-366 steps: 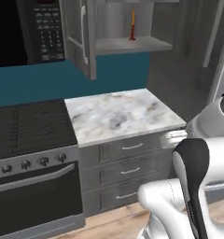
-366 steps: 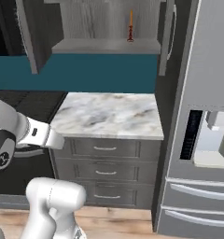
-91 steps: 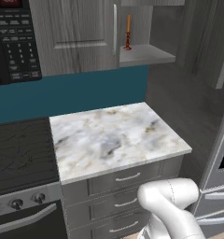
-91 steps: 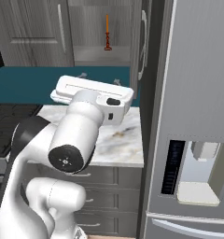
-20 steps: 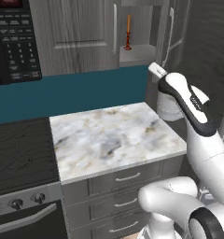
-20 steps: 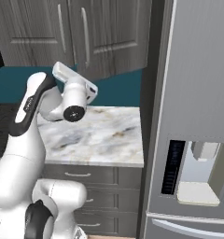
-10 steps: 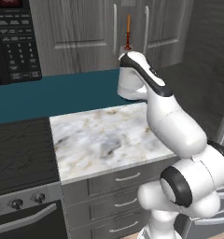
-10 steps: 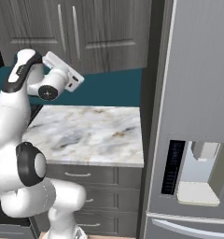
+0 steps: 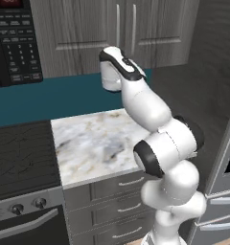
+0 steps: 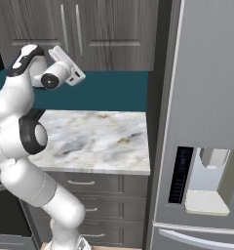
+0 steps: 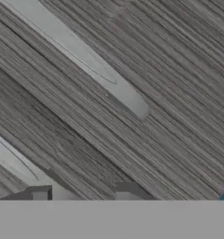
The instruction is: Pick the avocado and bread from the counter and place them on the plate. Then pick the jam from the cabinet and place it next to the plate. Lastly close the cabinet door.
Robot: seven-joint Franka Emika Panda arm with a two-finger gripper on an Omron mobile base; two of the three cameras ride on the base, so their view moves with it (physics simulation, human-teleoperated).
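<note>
Both grey wood-grain doors of the cabinet (image 9: 93, 33) stand shut. The right-hand cabinet door (image 9: 160, 28) has its silver bar handle (image 9: 134, 24) next to the left door's handle. My gripper (image 10: 70, 61) is raised to the lower edge of the doors, above the back of the marble counter (image 9: 95, 143). In the hand view the wood grain of the cabinet door (image 11: 146, 60) is very close, crossed by a handle (image 11: 86, 56). The gripper (image 11: 81, 196) is open, with nothing between its fingertips (image 11: 39, 193). The avocado, bread, plate and jam are out of view.
A black microwave (image 9: 14, 43) hangs to the left, above the black stove top (image 9: 21, 158). Grey drawers (image 10: 89, 185) sit under the counter. A tall steel fridge (image 10: 202, 122) stands to the right. A teal wall (image 10: 114, 90) backs the counter.
The right cabinet door has swung fully shut, hiding the shelf and the orange candle in its dark-red holder. The arm swept left and its hand now sits at the doors' lower edge.
</note>
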